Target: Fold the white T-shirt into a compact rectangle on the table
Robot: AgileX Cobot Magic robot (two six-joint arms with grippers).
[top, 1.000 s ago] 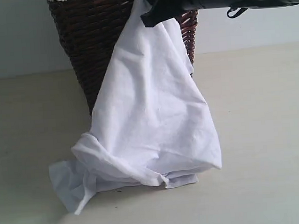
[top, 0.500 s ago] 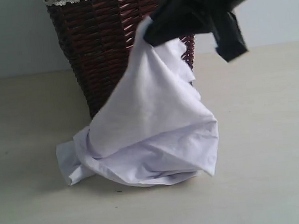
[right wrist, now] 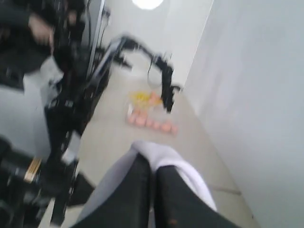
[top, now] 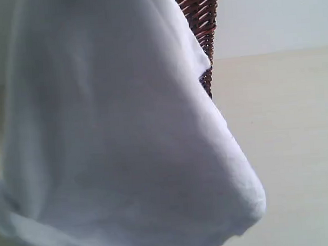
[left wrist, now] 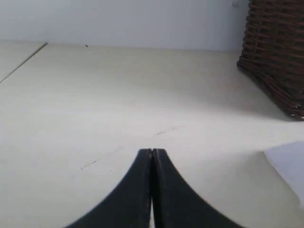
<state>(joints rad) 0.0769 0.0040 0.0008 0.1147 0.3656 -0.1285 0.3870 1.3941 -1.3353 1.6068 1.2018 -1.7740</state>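
The white T-shirt (top: 120,143) hangs close to the exterior camera and fills most of that view, blurred; its patch and neck tag do not show. In the right wrist view my right gripper (right wrist: 153,166) is shut on a fold of the white T-shirt (right wrist: 166,156), which drapes over its fingertips. My left gripper (left wrist: 152,152) is shut with nothing in it, low over the pale beige table (left wrist: 95,104). A white corner of the shirt (left wrist: 287,164) lies on the table off to one side of it. Neither gripper shows in the exterior view.
The dark red-brown wicker basket (top: 202,19) stands on the table behind the shirt and shows as the basket (left wrist: 278,52) in the left wrist view. Bare table (top: 288,125) extends to the right. The right wrist view looks out at the room, with another robot arm (right wrist: 161,71).
The shirt has been lifted and swung toward the exterior camera, from a heap hanging in front of the basket to filling the view. The right arm has left that view.
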